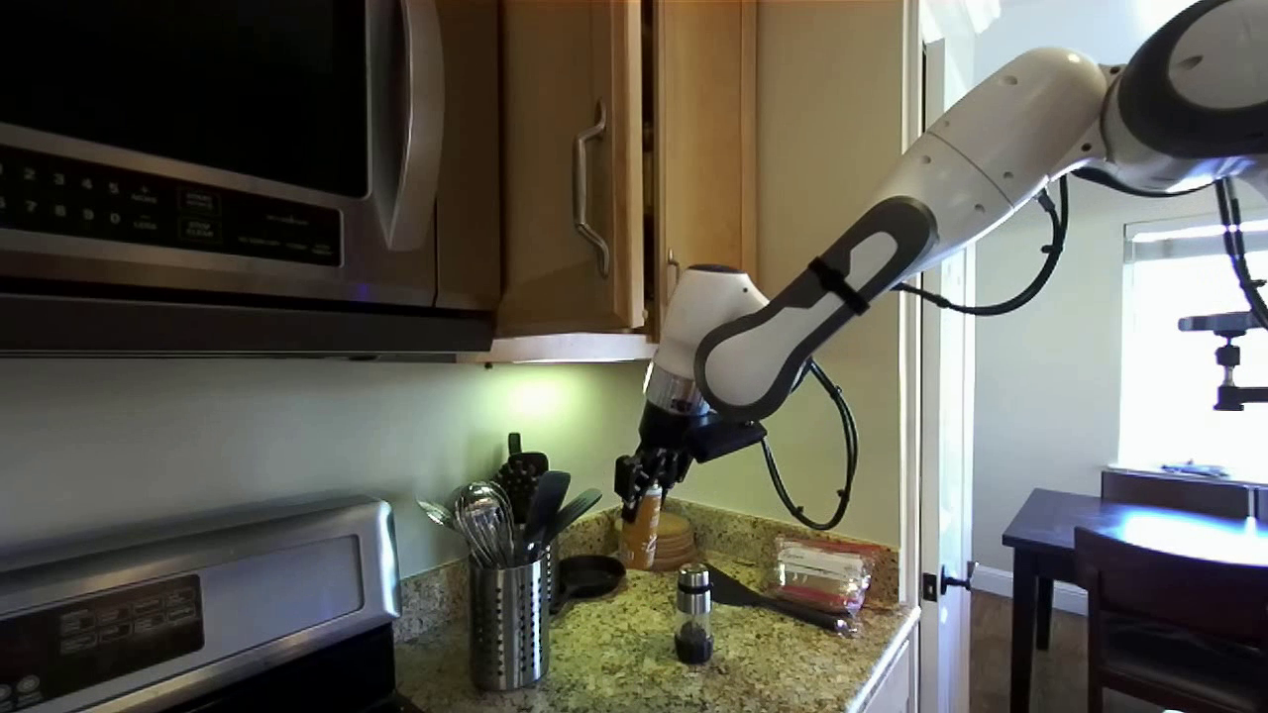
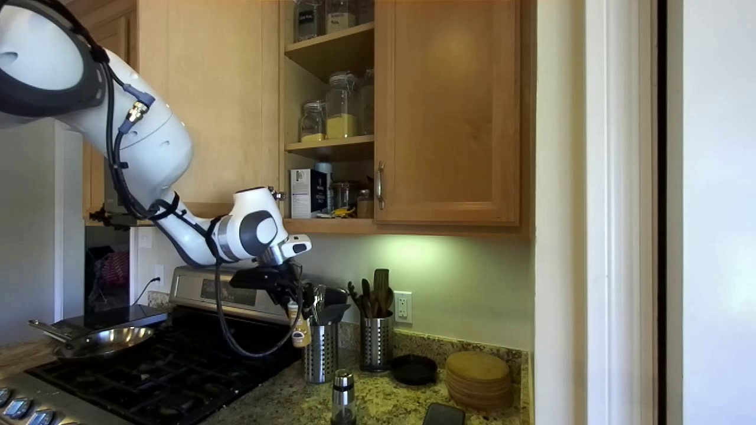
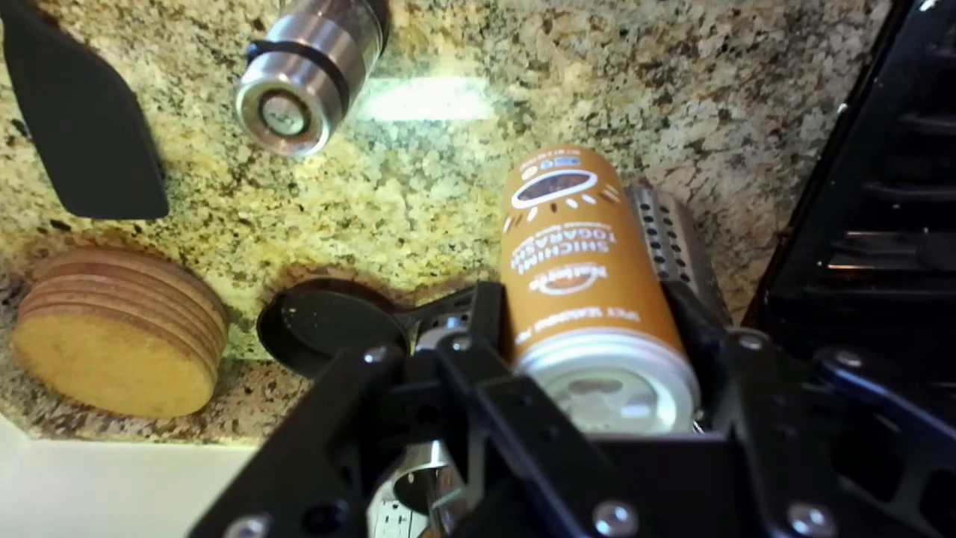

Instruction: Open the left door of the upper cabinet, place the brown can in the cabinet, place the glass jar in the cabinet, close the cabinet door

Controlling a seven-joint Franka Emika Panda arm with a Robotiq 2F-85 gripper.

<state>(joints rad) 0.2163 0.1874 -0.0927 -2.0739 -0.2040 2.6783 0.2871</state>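
The brown can (image 3: pixel 590 261) is gripped between the jaws, held above the surface (image 1: pixel 614 649). "SHICHIMI TOGARASHI" can be read on it, upside down, only in the wrist view; its brand is blurred. The glass jar (image 1: pixel 693 614) is stood on the surface. The left door (image 1: pixel 545 168) of the upper cabinet (image 2: pixel 331 225) is swung open; storage jars (image 2: pixel 341 125) are clearly shown only in an exterior view, their labels (image 2: pixel 341 20) illegible. In an exterior view, digits can be read on the microwave (image 1: pixel 198 89).

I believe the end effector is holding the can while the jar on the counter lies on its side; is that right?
Not quite: the jar stands upright on the counter, as an exterior view shows. The end effector is indeed holding the can.
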